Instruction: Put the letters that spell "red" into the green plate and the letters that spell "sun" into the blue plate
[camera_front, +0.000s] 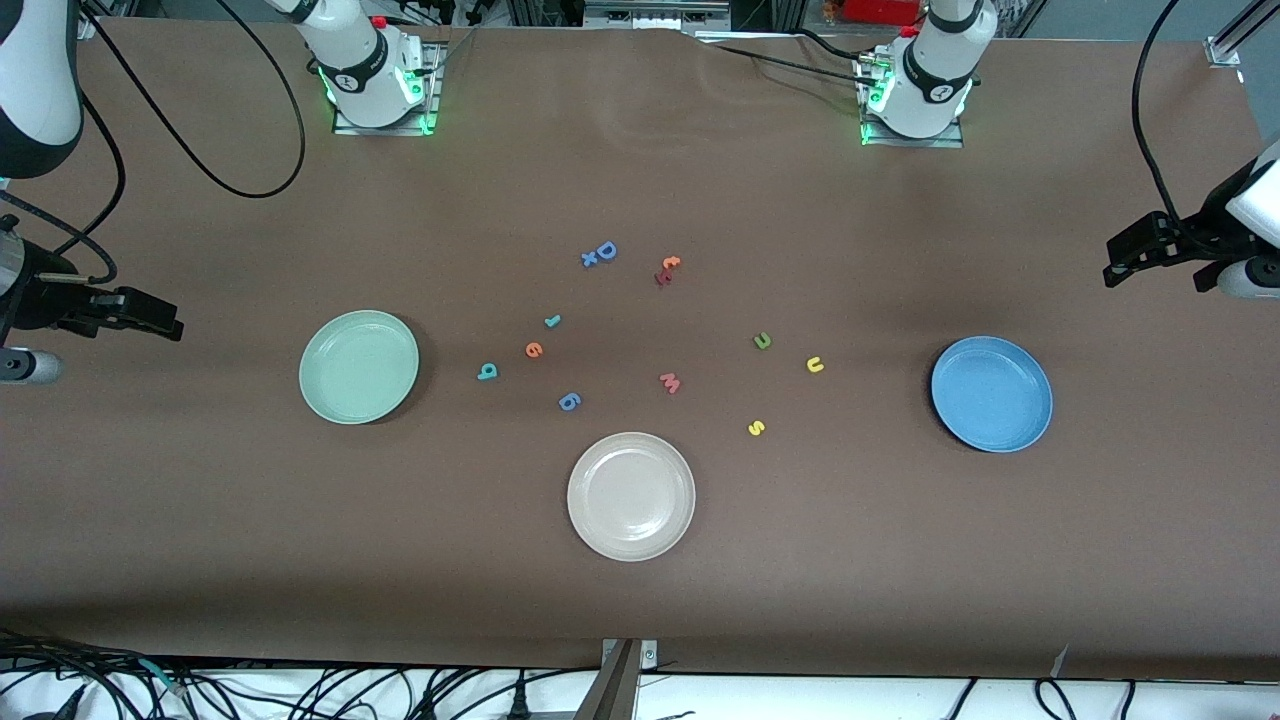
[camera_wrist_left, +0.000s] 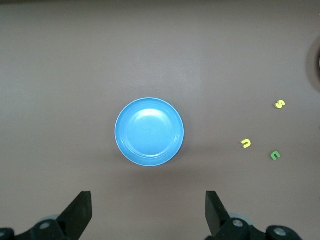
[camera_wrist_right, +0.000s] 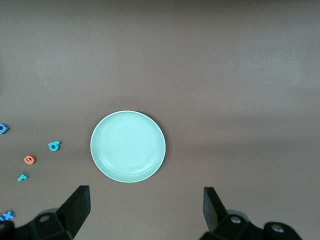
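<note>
The green plate (camera_front: 359, 366) (camera_wrist_right: 128, 146) lies empty toward the right arm's end. Beside it on the table are the teal "r" (camera_front: 552, 321) (camera_wrist_right: 22, 177), orange "e" (camera_front: 533, 350) (camera_wrist_right: 29, 159) and teal "d" (camera_front: 487, 372) (camera_wrist_right: 54, 145). The blue plate (camera_front: 991, 393) (camera_wrist_left: 149, 131) lies empty toward the left arm's end. Near it are the olive "n" (camera_front: 762, 341) (camera_wrist_left: 275, 155), yellow "u" (camera_front: 815, 365) (camera_wrist_left: 245, 143) and yellow "s" (camera_front: 756, 428) (camera_wrist_left: 280, 104). My right gripper (camera_front: 172, 326) (camera_wrist_right: 145, 192) hangs open high over its table end. My left gripper (camera_front: 1112, 262) (camera_wrist_left: 148, 200) does likewise at its own end.
A cream plate (camera_front: 631, 496) lies nearest the front camera, mid-table. Other loose pieces: a blue "6" shape (camera_front: 569, 402), a pink "m" (camera_front: 670, 382), a blue "D" (camera_front: 605, 251) with a small "x" (camera_front: 589, 259), and an orange and dark red pair (camera_front: 666, 270).
</note>
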